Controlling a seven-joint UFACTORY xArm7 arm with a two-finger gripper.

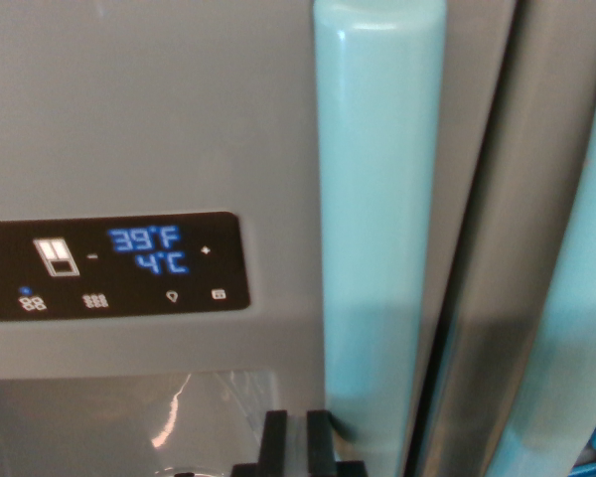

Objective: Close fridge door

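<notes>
The view fills with the grey fridge door (149, 109), its control panel (114, 266) reading 39°F and 4°C. A pale teal handle (377, 229) runs upright just right of the panel; a second teal handle (576, 298) shows at the far right, across a dark seam. The claw (303, 442) sits at the bottom edge, two black fingers parted with a narrow gap, gripping nothing, close beside the first handle's base. Judgement: the pushing step is in hand or nearly finished; whether the door is fully shut cannot be told. Next move calls for steady pressure against the door face.
</notes>
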